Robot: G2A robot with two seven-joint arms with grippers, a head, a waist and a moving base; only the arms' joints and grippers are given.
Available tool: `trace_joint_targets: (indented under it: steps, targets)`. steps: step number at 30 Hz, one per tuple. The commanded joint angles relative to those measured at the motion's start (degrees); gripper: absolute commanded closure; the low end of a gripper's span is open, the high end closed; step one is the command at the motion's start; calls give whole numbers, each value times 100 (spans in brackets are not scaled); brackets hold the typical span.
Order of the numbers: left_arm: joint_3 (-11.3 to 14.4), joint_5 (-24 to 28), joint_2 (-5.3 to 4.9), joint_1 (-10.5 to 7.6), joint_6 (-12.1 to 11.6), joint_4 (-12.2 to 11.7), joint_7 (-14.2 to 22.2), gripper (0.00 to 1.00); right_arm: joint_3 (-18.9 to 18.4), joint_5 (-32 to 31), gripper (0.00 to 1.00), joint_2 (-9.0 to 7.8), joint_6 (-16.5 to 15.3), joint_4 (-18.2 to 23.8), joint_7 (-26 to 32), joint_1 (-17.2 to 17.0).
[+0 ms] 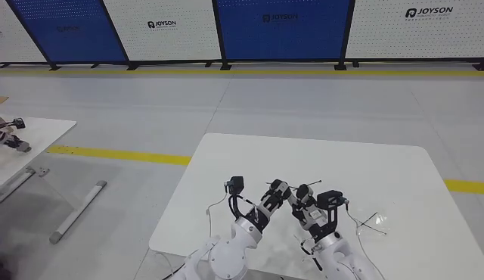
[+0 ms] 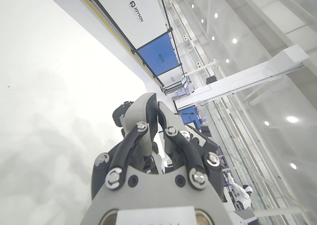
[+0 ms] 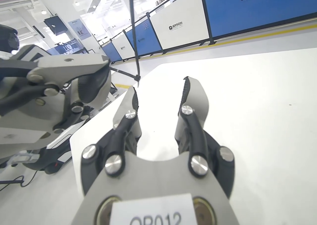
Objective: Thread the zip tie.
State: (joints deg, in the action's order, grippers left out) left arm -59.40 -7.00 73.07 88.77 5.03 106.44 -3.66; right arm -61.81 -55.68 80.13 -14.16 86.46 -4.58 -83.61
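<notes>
A black zip tie [image 3: 133, 25] hangs in the air over the white table [image 1: 363, 166]. My left gripper [image 3: 107, 66] is shut on the short end of the tie. From there the strap runs to the tie's head [image 3: 137, 78]. A long strap passes up from the head and out of the frame, and a short tip pokes out below it. My right gripper [image 3: 161, 87] is open, and one of its fingertips [image 3: 132, 93] sits just under the head without touching it. Seen from above, the left gripper [image 1: 280, 192] and the right gripper [image 1: 304, 194] stand close together near the table's front. In the left wrist view the fingers [image 2: 148, 112] are pressed together.
Thin dark strands [image 1: 373, 222] lie on the table to the right of the arms. A second table [image 1: 23, 140] with small items stands off to the left across the floor. Blue and white partition panels [image 1: 280, 19] line the back.
</notes>
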Motion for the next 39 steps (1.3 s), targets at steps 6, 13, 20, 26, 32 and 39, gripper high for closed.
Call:
trace_joint_targets:
  steps: [6, 13, 20, 26, 32, 39]
  targets:
    - [32, -54, 8, 7, 2, -27, 0, 100, -17, 46, 68, -10, -36, 23, -65, -16]
    - [48, -85, 24, -7, 32, -67, -89, 100, -14, 55, 70, -18, -56, 29, -87, -17]
    - [75, -84, 41, -45, 53, -107, -96, 100, -18, 72, 83, -26, -64, 35, -113, -28]
    - [96, -115, 53, -63, 65, -161, -114, 100, -5, 70, 100, -33, -116, 24, -130, -17]
    - [95, -81, 64, -70, 28, -179, -121, 100, 21, 59, 100, -35, -113, -8, -116, 4]
    - [84, -27, 70, -45, -79, -138, -95, 100, 55, 20, 100, -37, -82, -38, -82, 30]
